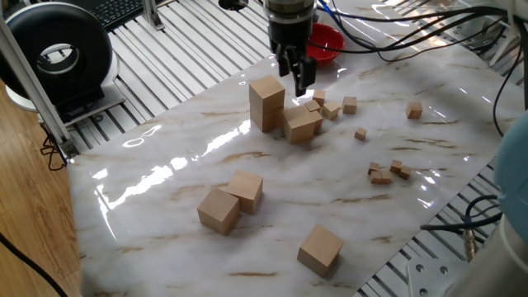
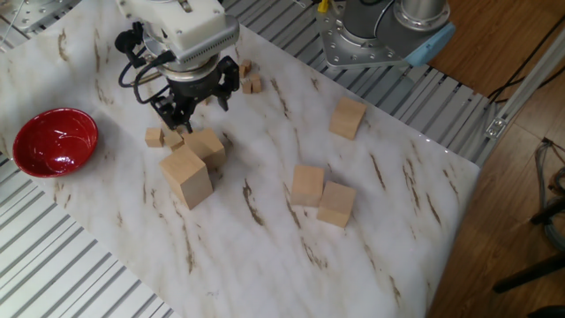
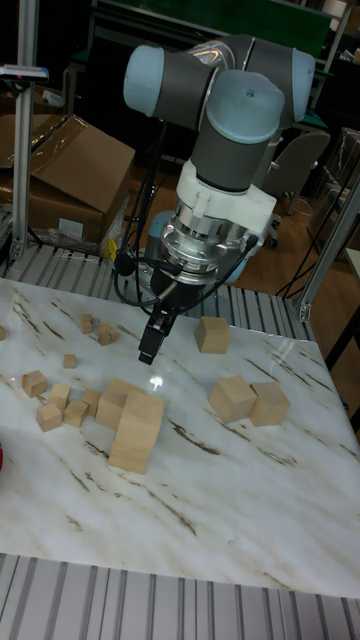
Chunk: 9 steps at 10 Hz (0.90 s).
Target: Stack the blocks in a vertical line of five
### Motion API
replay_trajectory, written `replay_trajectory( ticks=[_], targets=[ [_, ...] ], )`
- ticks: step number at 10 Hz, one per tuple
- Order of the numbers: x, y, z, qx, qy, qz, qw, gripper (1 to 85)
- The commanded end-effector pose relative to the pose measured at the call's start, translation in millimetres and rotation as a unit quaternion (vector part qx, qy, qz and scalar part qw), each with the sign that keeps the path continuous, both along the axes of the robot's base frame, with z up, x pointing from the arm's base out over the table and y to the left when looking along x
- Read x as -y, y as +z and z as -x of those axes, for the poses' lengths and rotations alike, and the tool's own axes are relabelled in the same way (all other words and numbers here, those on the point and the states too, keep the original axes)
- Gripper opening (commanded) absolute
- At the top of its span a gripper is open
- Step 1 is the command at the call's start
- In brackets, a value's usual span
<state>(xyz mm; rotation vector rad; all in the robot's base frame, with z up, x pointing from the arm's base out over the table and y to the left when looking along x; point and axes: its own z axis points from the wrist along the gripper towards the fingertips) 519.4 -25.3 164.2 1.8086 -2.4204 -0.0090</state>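
Observation:
A tan block column (image 1: 266,103) stands at the far middle of the table, taller than the other blocks; it looks like one block on another. It also shows in the other fixed view (image 2: 187,175) and the tall view (image 3: 135,430). A loose block (image 1: 301,125) (image 2: 205,143) (image 3: 115,400) lies right beside the column on the table. My gripper (image 1: 297,73) (image 2: 194,106) hangs open just above this block with nothing between its fingers. Two blocks (image 1: 246,188) (image 1: 219,210) touch each other nearer the front. Another block (image 1: 320,247) sits alone.
Small wooden cubes (image 1: 330,107) lie scattered close behind the loose block, with more to the right (image 1: 388,172). A red bowl (image 1: 323,41) stands at the table's far edge, and cables (image 1: 396,41) run past it. Metal slats (image 1: 173,49) border the marble table.

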Motion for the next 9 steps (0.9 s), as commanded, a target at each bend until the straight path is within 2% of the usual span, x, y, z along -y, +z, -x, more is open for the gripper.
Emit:
replay_trajectory(
  ticks=[1,4,6,9],
  targets=[
    [4,2.3,5.4,-0.009,-0.014,0.007,0.9998,64.0],
    [2,2.0,3.9,-0.006,-0.003,0.001,1.0000,64.3],
    [0,0.9,-6.4,0.011,0.030,-0.006,0.9995,66.3],
    [0,0.8,-8.8,0.015,0.045,-0.006,0.9989,68.7]
  ],
)
